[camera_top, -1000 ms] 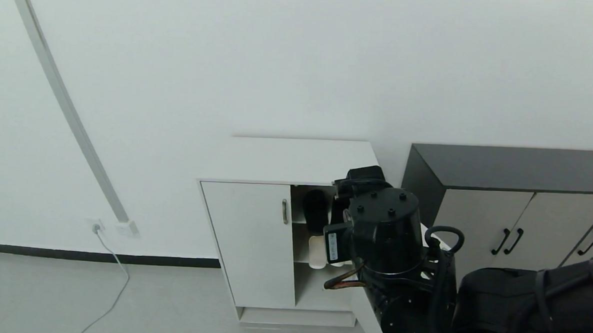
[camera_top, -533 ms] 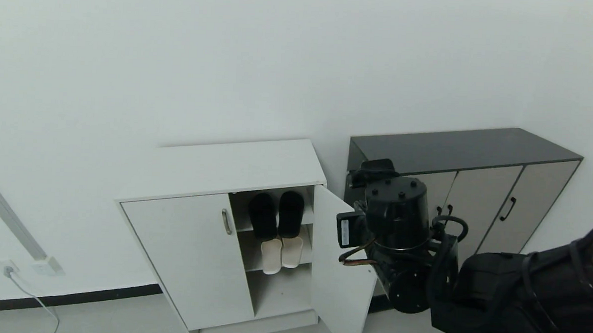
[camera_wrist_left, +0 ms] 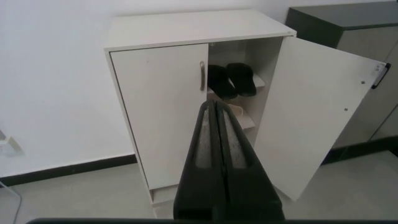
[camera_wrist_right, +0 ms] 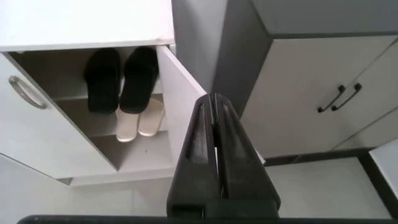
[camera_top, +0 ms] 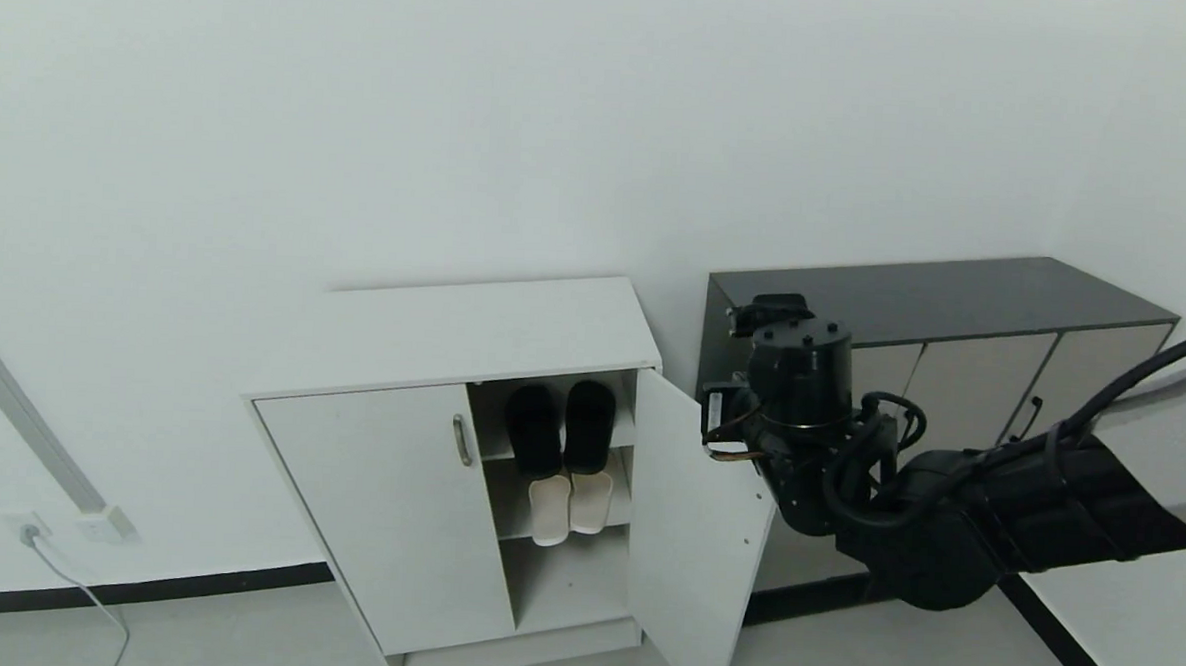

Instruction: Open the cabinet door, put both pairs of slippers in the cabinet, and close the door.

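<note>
The white cabinet (camera_top: 473, 328) stands against the wall with its right door (camera_top: 694, 538) swung open and its left door (camera_top: 384, 524) closed. A black pair of slippers (camera_top: 559, 427) lies on the top shelf and a white pair (camera_top: 571, 502) on the shelf below. My right arm's wrist (camera_top: 801, 382) hangs just right of the open door's outer edge. My right gripper (camera_wrist_right: 214, 98) is shut and holds nothing; beyond it are the black slippers (camera_wrist_right: 121, 78) and white slippers (camera_wrist_right: 140, 118). My left gripper (camera_wrist_left: 214, 104) is also shut and holds nothing, facing the cabinet (camera_wrist_left: 186, 28) from farther back.
A dark-topped cabinet (camera_top: 935, 293) with grey doors stands right beside the white one. A wall socket with a cable (camera_top: 29, 529) is low on the wall at the left. Open grey floor (camera_top: 190, 626) lies in front.
The head view has shifted. My right arm, which was in front of the cabinet opening, now sits to the right of the open door, and both pairs of slippers show on the shelves.
</note>
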